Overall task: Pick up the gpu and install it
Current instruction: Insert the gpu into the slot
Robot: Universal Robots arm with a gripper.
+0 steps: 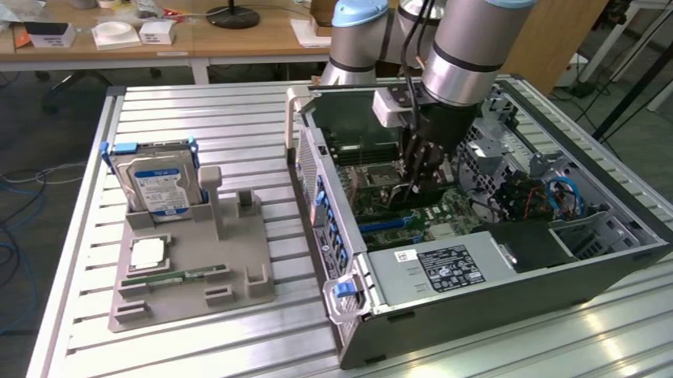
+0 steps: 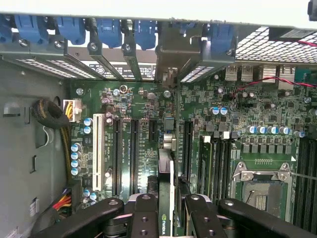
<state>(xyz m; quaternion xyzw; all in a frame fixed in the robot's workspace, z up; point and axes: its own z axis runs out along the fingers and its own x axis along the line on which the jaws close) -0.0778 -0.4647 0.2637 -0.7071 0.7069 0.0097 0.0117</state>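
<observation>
In the exterior view we see the arm reaching down into the open case, its gripper low over the motherboard. In the wrist view the gripper is clenched on the gpu, which stands edge-on between the fingers, running away from them toward the rear slot brackets and aligned over a motherboard slot.
</observation>
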